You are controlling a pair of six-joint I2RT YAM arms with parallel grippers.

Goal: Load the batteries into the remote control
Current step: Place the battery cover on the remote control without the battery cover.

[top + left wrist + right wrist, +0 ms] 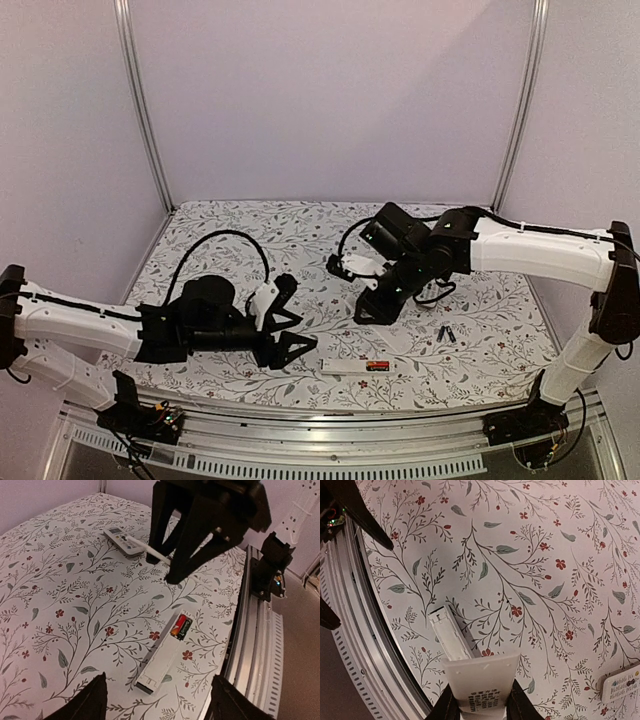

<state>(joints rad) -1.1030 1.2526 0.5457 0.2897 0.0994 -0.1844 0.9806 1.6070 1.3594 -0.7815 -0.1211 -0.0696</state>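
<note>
White plastic of the remote control (159, 662) is seen lying flat near the front edge of the flowered table (75, 605). Since the left gripper (159, 680) is spread and empty above it, the light body could be skidded toward the rail (252, 630) if a finger is lowered off-centre. What is judged to be the battery cover (480, 680) is pinched in the right gripper (481, 705) and could be let slip. In the open compartment (181, 626) a red cell is seated, perhaps with a dark one beside it, while two black batteries (445, 335) are found loose on the table, close together.
</note>
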